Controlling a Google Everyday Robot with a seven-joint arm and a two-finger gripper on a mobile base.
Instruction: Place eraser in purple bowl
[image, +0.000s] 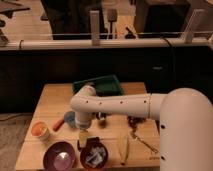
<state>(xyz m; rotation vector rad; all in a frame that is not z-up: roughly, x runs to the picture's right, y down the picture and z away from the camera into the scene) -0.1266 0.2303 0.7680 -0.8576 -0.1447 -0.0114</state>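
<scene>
The purple bowl (59, 156) stands at the front left of the wooden table (50, 97). My white arm reaches in from the right, bends at the elbow and points down. My gripper (82, 137) hangs just behind the gap between the purple bowl and a dark bowl (95, 154). A small pale block shows at its tip. I cannot tell whether this is the eraser or part of the gripper. No eraser shows clearly anywhere else on the table.
The dark bowl holds crumpled items. An orange cup (40, 130) stands at the left. A blue cup with a red handle (66, 119) is behind the gripper. A green tray (102, 85) is at the back. A pale banana-like item (124, 149) and utensils (142, 142) lie at the right.
</scene>
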